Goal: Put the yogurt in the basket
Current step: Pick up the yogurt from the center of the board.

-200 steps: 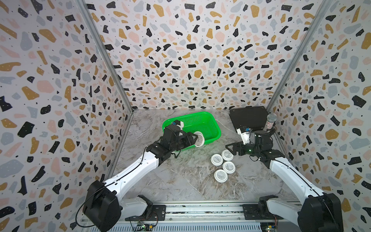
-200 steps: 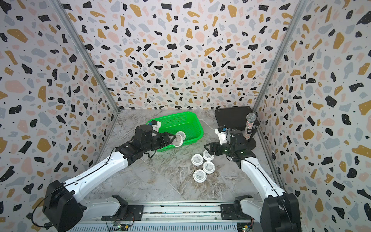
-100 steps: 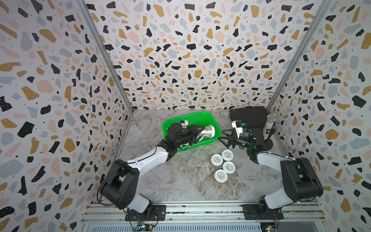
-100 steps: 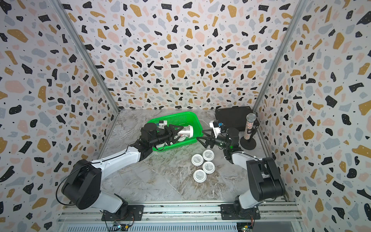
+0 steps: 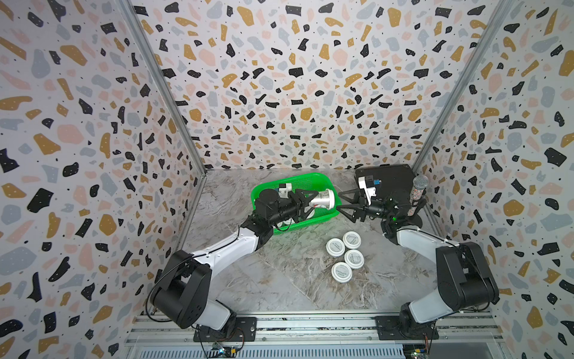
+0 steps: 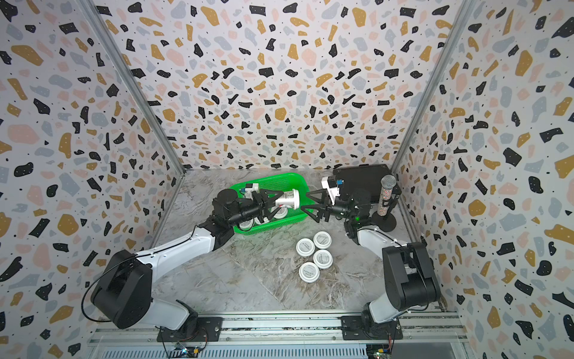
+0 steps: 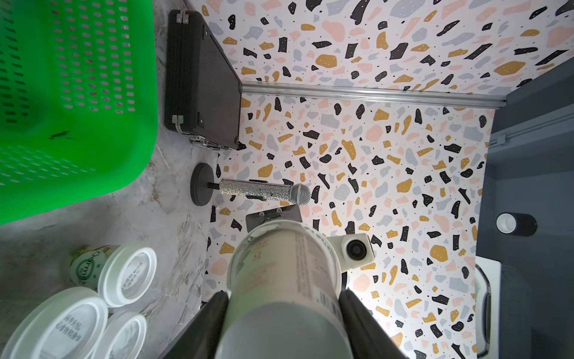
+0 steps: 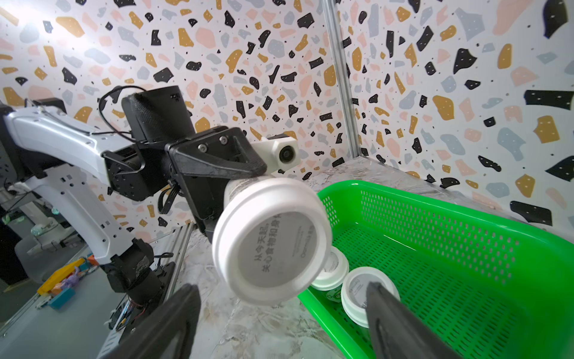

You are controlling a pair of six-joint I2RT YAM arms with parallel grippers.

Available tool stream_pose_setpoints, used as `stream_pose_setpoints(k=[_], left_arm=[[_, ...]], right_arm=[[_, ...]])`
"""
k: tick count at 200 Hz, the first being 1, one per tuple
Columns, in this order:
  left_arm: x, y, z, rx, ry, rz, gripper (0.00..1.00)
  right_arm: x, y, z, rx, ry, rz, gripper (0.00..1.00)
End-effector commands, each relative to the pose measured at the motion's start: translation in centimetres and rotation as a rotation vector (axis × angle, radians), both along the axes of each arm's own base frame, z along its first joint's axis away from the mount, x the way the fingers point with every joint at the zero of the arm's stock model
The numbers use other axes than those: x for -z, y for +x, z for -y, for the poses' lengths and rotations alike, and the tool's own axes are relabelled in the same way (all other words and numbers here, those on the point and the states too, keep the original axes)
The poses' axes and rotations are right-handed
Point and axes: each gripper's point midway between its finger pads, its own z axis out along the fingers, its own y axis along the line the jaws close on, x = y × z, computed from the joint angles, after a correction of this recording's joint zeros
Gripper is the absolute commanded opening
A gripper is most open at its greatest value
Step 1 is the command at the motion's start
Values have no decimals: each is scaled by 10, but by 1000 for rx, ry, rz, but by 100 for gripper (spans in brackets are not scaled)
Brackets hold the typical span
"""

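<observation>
My left gripper (image 5: 310,200) is clamped partway closed on the sides of one yogurt cup (image 5: 324,199). It holds the cup on its side, raised over the end of the green basket (image 5: 298,180) nearest the right arm, with the white lid turned toward the right gripper (image 5: 341,202). That right gripper has its jaws spread wide with nothing between them; it hangs just off the basket's corner, facing the lid, close to it but apart. In the right wrist view I see two cups in the basket (image 8: 357,287), lids showing, on the mesh floor below the held one. A cluster of four cups (image 5: 353,259) sits lid-up, packed together, on the marble tabletop (image 5: 279,279), apart from the basket. A black case (image 5: 388,178) lies flat behind the right arm, and a glittery microphone (image 5: 417,194) stands upright on its round base just beside it.
</observation>
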Motion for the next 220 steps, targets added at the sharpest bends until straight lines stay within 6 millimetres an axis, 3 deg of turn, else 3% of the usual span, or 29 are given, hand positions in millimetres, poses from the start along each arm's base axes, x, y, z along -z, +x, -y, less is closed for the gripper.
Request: stream_pose_setpoints(k=[1, 166, 220], left_arm=[[-32, -2, 4, 33, -71, 83, 57], [-40, -27, 12, 125, -177, 91, 61], [-40, -29, 13, 133, -184, 93, 61]], right_arm=[[-4, -9, -9, -49, -49, 28, 88], [-47, -32, -15, -204, -28, 103, 92], [-56, -41, -15, -236, -29, 109, 86]])
